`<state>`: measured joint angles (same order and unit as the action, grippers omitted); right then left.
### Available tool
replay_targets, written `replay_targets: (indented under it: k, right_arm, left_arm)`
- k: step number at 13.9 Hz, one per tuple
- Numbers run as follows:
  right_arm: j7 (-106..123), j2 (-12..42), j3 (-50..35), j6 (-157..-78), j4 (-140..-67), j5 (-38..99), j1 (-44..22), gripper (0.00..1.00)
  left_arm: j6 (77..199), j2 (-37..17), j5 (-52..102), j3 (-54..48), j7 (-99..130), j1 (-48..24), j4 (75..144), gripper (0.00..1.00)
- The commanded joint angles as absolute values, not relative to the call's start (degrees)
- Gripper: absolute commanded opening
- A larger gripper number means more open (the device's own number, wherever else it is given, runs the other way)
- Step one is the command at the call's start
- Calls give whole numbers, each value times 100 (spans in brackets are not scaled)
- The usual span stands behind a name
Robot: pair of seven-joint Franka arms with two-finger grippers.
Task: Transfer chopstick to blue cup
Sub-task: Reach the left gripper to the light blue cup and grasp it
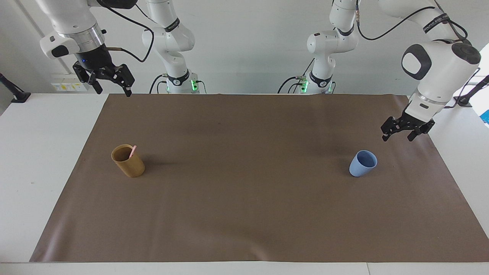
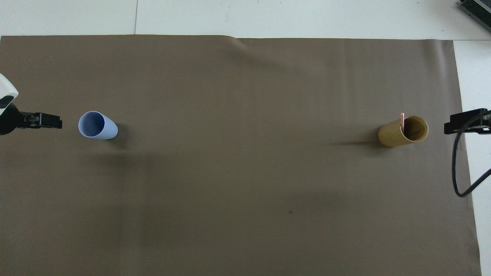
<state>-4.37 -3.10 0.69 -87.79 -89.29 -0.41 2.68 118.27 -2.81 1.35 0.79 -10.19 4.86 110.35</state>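
Facing view only — chopstick tilt

White table, brown mat spread over most of it, tan cup upright on the mat toward the right arm's end, blue cup upright on the mat toward the left arm's end, the two well apart.
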Motion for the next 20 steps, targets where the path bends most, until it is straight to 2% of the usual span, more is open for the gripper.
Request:
replay_targets:
  k: [1,4,9,10,11,12,13,18,20]
  right_arm:
    - [-404,-413,44,-8842,-9053,9,334,100]
    - [-404,-413,35,-8859,-9062,9,334,100]
    - [-422,-413,44,-8868,-9062,17,343,100]
    - [-431,-413,44,-8868,-9062,18,334,100]
    - [-413,-413,44,-8868,-9070,9,334,100]
    - [-404,-413,44,-8868,-9070,17,334,100]
    - [-413,-413,44,-8877,-9070,18,334,100]
    - [-404,-422,44,-8965,-9088,18,343,100]
    - [-413,-422,44,-8974,-9088,18,343,100]
  left_arm:
    - [12513,-360,324,53,-1125,475,11539,100]
    - [13094,-623,605,53,-1099,396,11725,100]
    - [13175,-843,712,44,-1108,360,11733,100]
    - [13157,-852,712,53,-1107,308,11733,88]
    - [13140,-853,712,53,-1107,282,11733,62]
    - [13114,-853,712,53,-1116,281,11733,28]
    - [13087,-853,712,53,-1134,273,11725,2]
    - [13000,-739,712,-26,-1082,255,11515,0]
    - [12894,-616,721,-44,-959,-121,11478,0]
